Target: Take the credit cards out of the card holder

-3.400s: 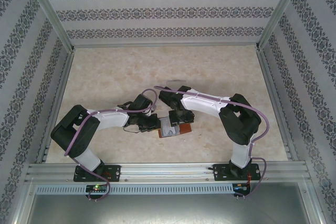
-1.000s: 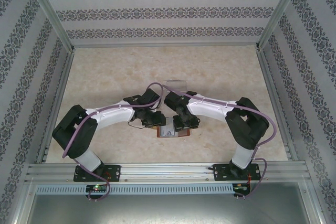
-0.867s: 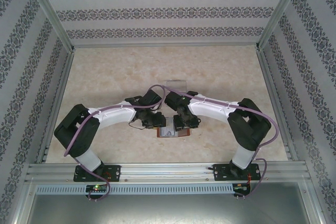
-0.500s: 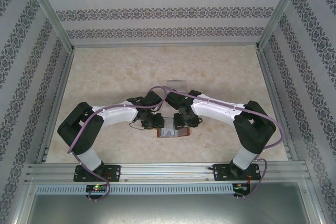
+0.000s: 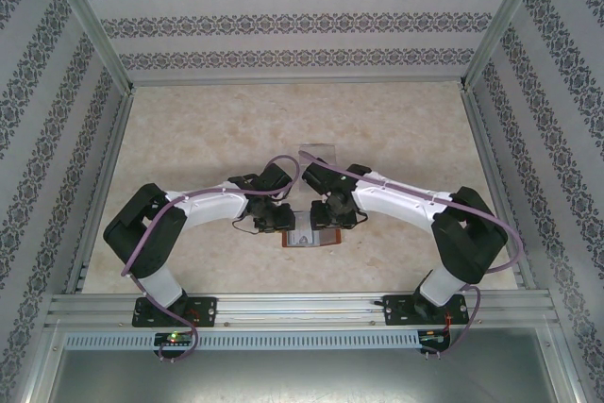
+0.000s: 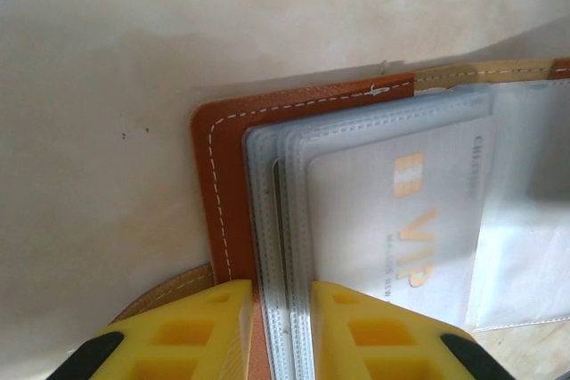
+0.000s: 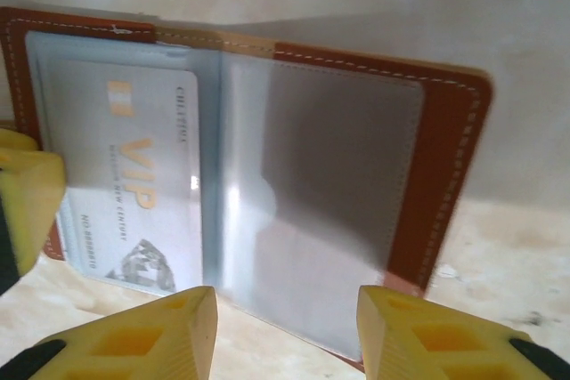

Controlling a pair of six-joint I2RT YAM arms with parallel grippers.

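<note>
One clear sleeve [image 7: 55, 73] covers the card holder's [image 7: 445, 175] VIP card [image 7: 134, 193].

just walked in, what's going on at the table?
Both arms are working on the open card holder lying flat on the table. The left gripper has its fingers part open around the edge of the clear sleeves. The right gripper is open over the right-hand leaf. A pale VIP card sits in its sleeve, not yet out.
</note>
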